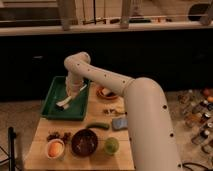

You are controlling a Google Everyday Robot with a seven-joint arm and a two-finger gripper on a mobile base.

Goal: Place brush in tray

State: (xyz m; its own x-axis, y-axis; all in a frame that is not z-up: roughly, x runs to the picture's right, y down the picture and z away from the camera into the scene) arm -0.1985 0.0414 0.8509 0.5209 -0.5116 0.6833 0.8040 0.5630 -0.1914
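1. Brush (pixel 65 102) is slanted over tray (pixel 50 106), its lower end toward the tray's near rim and its upper end at the gripper.
2. Tray sits at the far-left corner of the tabletop (pixel 96 114).
3. Gripper (pixel 74 91) hangs over the tray's middle, right at the brush. Gripping or released: cannot tell.
4. Cucumber (pixel 98 126) lies mid-table, just behind the dark brown bowl (pixel 84 142) at the near edge.
5. White bowl (pixel 55 149) holding something orange sits at the near-left corner. Green fruit (pixel 111 145) sits just right of the brown bowl.
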